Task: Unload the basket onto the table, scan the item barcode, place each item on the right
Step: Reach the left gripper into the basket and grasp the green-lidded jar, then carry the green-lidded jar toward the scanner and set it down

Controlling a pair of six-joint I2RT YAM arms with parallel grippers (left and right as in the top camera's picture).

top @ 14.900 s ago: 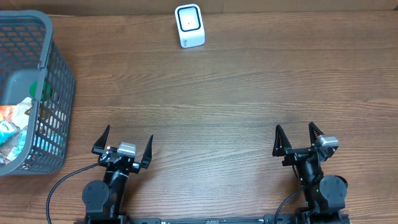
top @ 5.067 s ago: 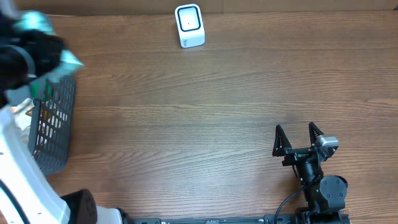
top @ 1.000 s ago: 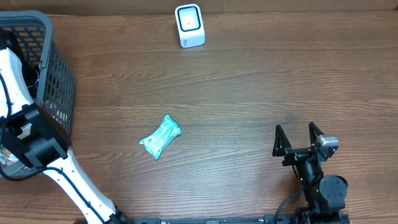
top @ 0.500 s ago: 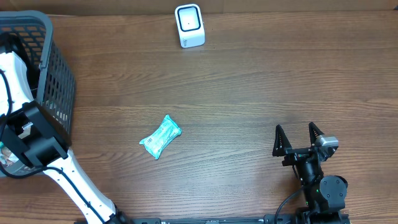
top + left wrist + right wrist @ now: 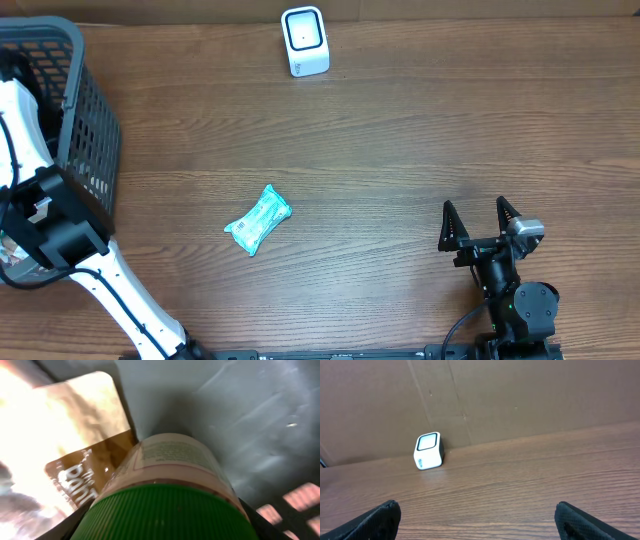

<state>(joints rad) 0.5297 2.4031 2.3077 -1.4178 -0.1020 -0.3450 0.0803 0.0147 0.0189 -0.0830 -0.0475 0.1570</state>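
The left gripper [image 5: 165,532] is clamped, half closed, on a bottle [image 5: 172,460] inside the basket [image 5: 97,130], upper left. The right gripper [image 5: 480,222], lower right, is spread wide and empty.

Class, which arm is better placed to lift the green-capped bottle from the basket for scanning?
Left. The left gripper is down in the basket, fingers flanking the bottle; the right gripper sits open across the table, far from it.
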